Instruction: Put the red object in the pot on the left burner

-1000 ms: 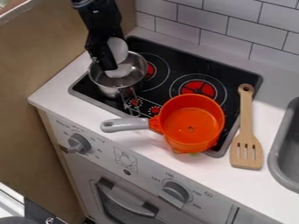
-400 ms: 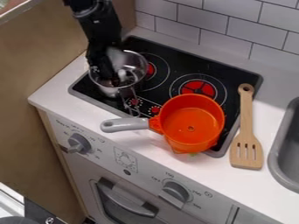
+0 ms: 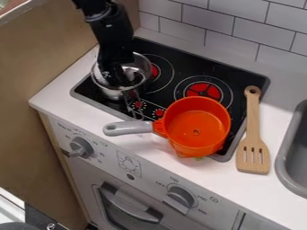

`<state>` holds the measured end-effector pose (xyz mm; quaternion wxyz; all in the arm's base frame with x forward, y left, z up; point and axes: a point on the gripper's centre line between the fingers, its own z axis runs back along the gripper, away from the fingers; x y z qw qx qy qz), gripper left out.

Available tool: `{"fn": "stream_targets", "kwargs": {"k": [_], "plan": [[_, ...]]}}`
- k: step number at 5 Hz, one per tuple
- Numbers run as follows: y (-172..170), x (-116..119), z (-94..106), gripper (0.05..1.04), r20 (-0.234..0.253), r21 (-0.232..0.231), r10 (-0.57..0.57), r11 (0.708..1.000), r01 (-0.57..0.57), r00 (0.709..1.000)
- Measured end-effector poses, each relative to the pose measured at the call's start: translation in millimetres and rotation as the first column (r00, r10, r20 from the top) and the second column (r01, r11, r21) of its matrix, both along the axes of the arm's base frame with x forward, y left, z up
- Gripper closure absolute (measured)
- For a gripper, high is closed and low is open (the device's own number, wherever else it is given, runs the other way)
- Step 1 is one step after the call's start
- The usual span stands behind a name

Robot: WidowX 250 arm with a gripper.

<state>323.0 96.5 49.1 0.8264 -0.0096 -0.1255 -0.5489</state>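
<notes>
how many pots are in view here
2: a metal pot on the left of the stove, and an orange pot over its front edge, further right.

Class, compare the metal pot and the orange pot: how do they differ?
The metal pot is shiny silver; the orange pot is bright orange.
The metal pot has a thin wire handle; the orange pot has a thick grey one.
The metal pot looks smaller than the orange pot.
Both are open-topped.

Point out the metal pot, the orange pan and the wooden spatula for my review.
Metal pot point(image 3: 112, 93): camera view, on its outer wall.
Orange pan point(image 3: 195, 125): camera view, on its inside bottom.
Wooden spatula point(image 3: 253, 128): camera view, on its handle, above the slotted blade.
</notes>
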Motion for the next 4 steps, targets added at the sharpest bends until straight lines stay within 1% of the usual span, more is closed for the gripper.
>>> {"fn": "stream_targets", "kwargs": {"k": [1, 2, 3, 4], "plan": [[-4.5, -0.9, -1.0, 0.083, -0.022, -0.004, 0.018, 1.0, -0.018, 1.0], [-9.3, -1.8, 10.7, 0.083, -0.035, 0.005, 0.03, 1.0, -0.03, 0.999], [-14.4, 0.1, 17.1, 0.083, -0.063, 0.003, 0.046, 0.999, -0.046, 0.997], [-21.5, 6.6, 30.0, 0.083, -0.086, -0.001, 0.061, 0.998, -0.061, 0.994]]}}
